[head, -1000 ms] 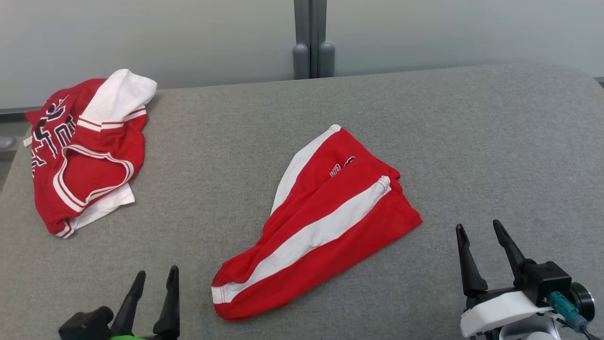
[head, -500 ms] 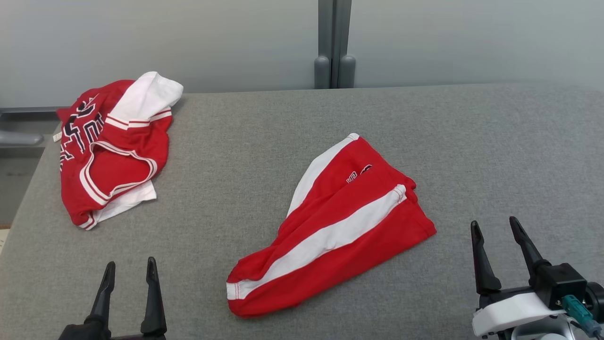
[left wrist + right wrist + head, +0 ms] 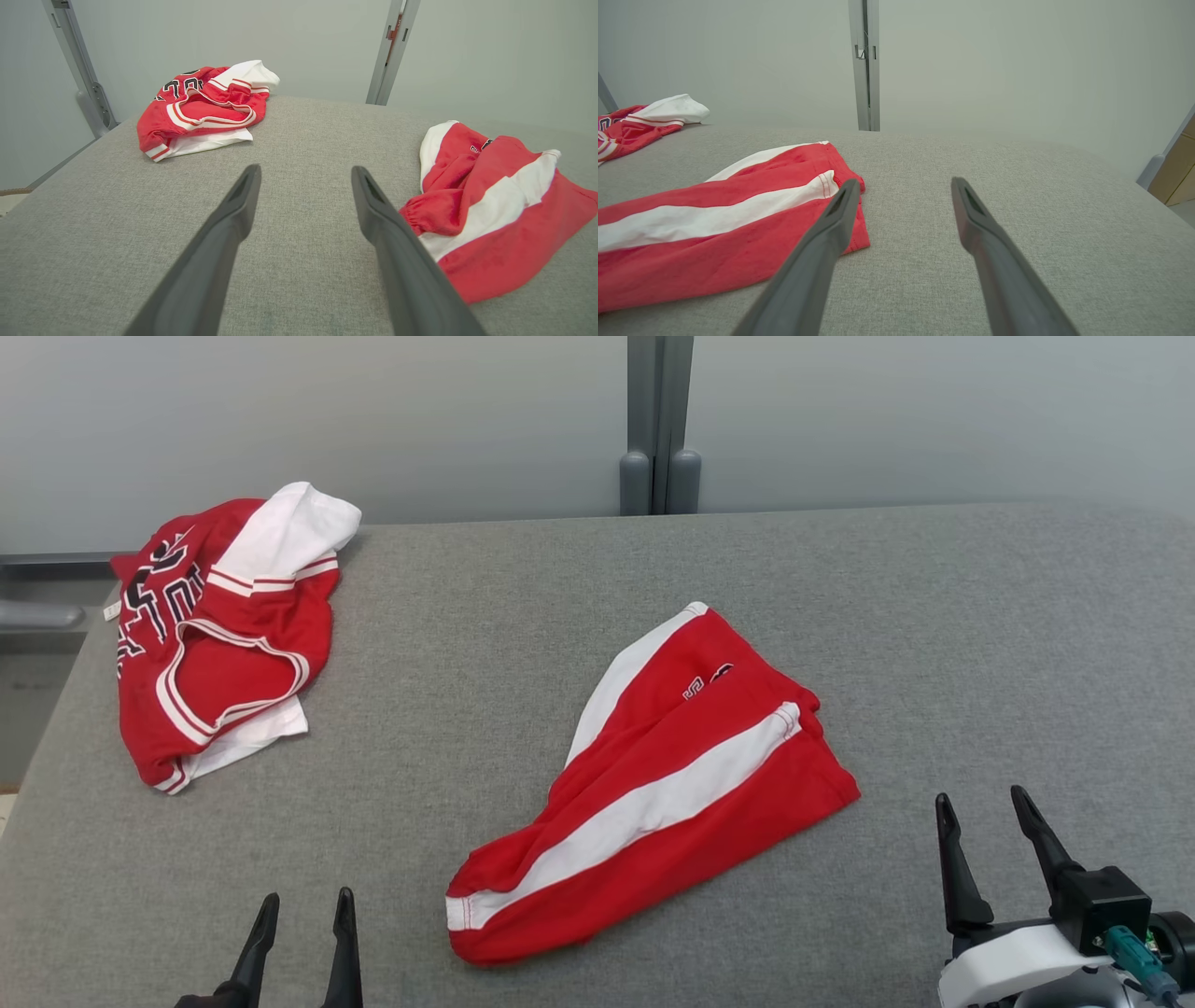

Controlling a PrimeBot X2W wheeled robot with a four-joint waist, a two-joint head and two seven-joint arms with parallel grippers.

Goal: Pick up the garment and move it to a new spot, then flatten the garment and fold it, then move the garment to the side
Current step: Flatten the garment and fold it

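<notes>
Shorts [image 3: 653,793] lie mid table [image 3: 934,616], between left gripper [image 3: 308,894] and right gripper [image 3: 980,795], both with fingers spread, empty. I'd pinch the 2 ends low, waistband and hem, lifting evenly.

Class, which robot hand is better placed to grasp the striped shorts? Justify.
Marginally the right hand: open, tips level with the shorts' hem corner. The left hand, also open, sits slightly farther from the waistband.

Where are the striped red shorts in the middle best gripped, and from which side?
Probably the gathered end, approached from the left by the open left pincer: it bunches up into a raised fold nearest that pincer, whereas the hem corner lies flat.
</notes>
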